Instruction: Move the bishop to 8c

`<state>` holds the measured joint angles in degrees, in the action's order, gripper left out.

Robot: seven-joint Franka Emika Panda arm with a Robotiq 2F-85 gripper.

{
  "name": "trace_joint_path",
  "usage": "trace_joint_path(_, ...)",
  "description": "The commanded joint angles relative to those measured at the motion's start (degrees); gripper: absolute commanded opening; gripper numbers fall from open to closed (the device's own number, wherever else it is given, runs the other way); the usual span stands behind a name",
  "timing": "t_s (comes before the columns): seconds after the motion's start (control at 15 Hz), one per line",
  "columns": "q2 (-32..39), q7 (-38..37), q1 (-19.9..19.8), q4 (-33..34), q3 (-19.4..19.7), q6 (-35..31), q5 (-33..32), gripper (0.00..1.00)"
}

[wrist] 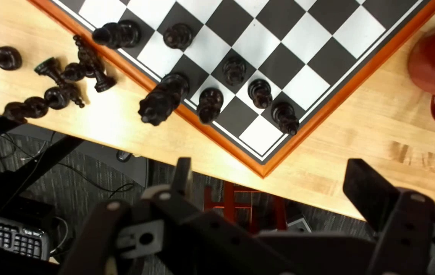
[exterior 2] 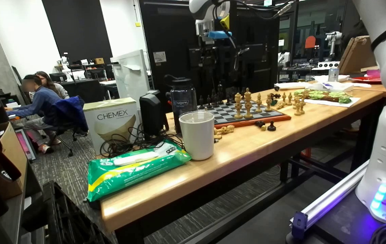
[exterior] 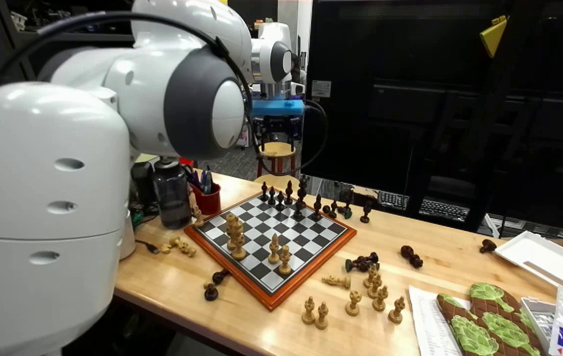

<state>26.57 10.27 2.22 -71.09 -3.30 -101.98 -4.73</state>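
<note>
The chessboard (exterior: 313,268) has an orange wooden rim and lies on the table. It also shows in an exterior view (exterior 2: 257,122) and in the wrist view (wrist: 225,144). Several dark pieces stand at its far corner, including a slim pointed one (wrist: 287,119) near the rim and a tall crowned one (wrist: 164,100). Which piece is the bishop I cannot tell for sure. Light pieces stand on the near side, one with a pointed top (exterior: 274,248). My gripper (wrist: 269,167) is open and empty, high above the table edge by the board's corner. It hangs in both exterior views (exterior: 277,143) (exterior 2: 208,62).
A red mug (wrist: 433,65) with pens and a dark bottle (exterior: 171,198) stand beside the board. Loose dark pieces (wrist: 55,86) and light pieces (exterior: 353,302) lie or stand around it. An oven mitt (exterior: 489,321) lies on the table. A white cup (exterior 2: 198,135) stands near the table's end.
</note>
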Motion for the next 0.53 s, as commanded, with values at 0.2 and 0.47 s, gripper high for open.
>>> trace_joint_path(0.2, -14.6, -9.4, 2.1, -22.2, 0.6, -9.3, -2.0, 1.0)
trace_joint_path(0.47, -20.0, -13.5, 2.9, -31.3, 0.2, -13.0, -4.7, 1.0)
